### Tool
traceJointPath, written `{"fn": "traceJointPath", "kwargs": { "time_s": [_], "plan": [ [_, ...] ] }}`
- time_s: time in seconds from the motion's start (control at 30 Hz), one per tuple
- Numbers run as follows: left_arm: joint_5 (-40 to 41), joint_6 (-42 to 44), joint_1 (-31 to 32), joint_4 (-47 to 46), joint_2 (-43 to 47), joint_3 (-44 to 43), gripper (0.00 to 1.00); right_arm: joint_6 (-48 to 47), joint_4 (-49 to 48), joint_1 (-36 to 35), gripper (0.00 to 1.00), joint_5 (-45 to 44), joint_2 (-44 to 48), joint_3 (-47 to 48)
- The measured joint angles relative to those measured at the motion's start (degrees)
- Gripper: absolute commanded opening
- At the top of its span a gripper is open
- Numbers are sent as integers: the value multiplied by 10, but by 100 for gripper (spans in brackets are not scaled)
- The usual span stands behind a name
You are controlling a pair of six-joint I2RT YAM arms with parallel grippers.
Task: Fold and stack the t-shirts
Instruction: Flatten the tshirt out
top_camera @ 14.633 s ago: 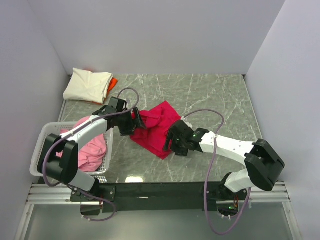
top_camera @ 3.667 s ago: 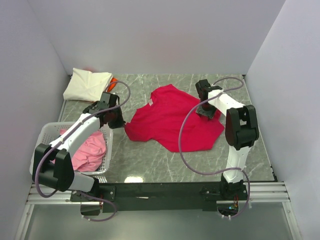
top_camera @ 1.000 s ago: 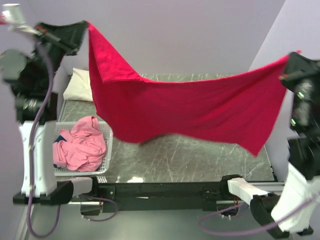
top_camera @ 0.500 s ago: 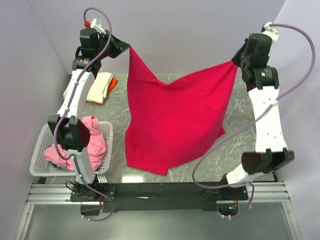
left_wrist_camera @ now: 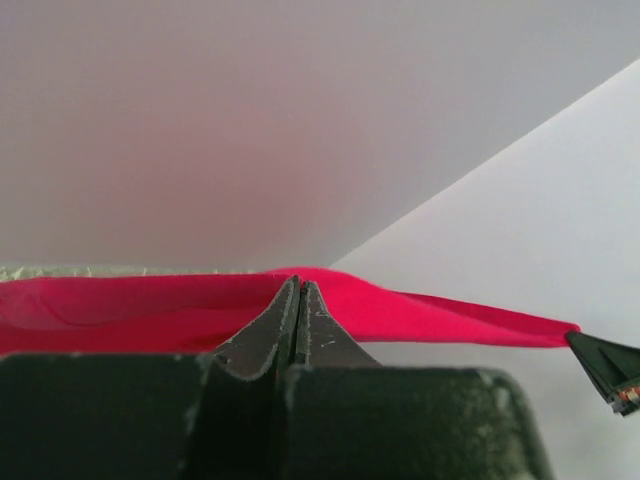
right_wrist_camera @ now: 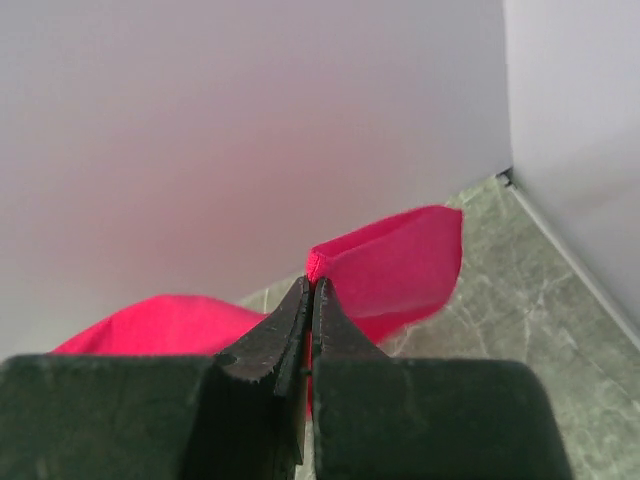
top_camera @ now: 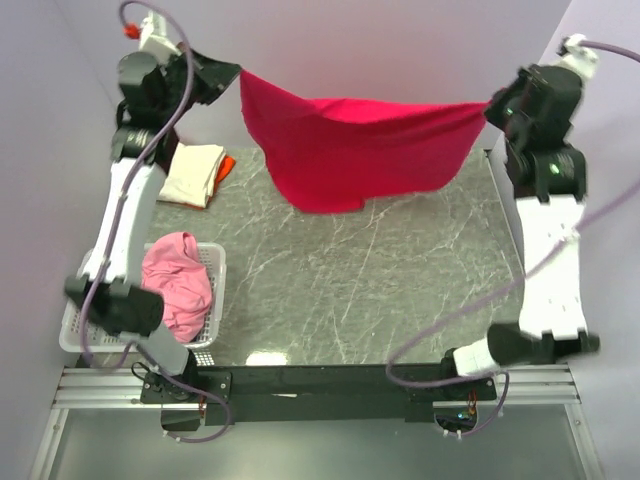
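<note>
- Near left: pink t-shirt (top_camera: 178, 282) heaped in white lattice basket (top_camera: 78, 332).
- Mid: marble tabletop (top_camera: 400, 280), room for laying flat (a judgement).
- Far left: folded cream t-shirt (top_camera: 192, 172) over orange t-shirt (top_camera: 227, 165).
- Farthest, aloft: crimson t-shirt (top_camera: 350, 145) stretched left-to-right, pinched between left gripper (top_camera: 236, 72) and right gripper (top_camera: 490, 103), hanging off the table.

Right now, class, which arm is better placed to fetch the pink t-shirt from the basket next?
Probably left: basket with pink t-shirt sits beside its base. Left gripper and right gripper hold the red t-shirt.
</note>
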State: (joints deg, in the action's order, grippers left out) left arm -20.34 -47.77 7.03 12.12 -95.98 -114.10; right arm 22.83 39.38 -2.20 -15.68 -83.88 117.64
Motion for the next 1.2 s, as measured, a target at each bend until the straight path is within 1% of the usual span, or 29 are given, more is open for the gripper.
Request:
{"fn": "traceJointPath", "kwargs": {
  "time_s": [0.07,0.13,0.27,0.33,0.47,0.57,0.67,0.77,0.87,0.97,1.03,1.1,1.2],
  "plan": [
    [15,0,0,-9,65,50,1,-5,0,0,0,-5,52,-24],
    [28,3,-1,-12,120,80,1,-12,-2,-1,0,-14,99,-39],
    [58,22,-1,-19,241,118,1,-37,-2,-2,0,-47,193,-52],
    [70,33,-1,-20,293,133,1,-50,1,-2,0,-63,223,-52],
    [87,57,-1,-17,362,134,1,-74,23,-2,0,-94,274,-18],
    [87,83,-1,-3,368,91,1,-82,34,-2,0,-108,287,20],
    [80,97,-1,-1,356,59,1,-87,49,-2,0,-113,286,43],
    [63,97,-1,-12,339,47,1,-89,58,-2,0,-117,279,42],
    [41,86,-1,-44,309,58,1,-89,41,-2,0,-128,271,-9],
    [17,65,-1,-81,255,74,1,-89,12,-1,0,-139,242,-84],
    [0,56,1,-102,184,75,1,-88,-9,2,0,-142,202,-119],
    [-12,50,2,-115,105,56,1,-80,-26,20,0,-131,139,-142],
    [-26,48,7,-117,-78,-23,1,-63,-52,44,0,-117,24,-143]
  ]
}}
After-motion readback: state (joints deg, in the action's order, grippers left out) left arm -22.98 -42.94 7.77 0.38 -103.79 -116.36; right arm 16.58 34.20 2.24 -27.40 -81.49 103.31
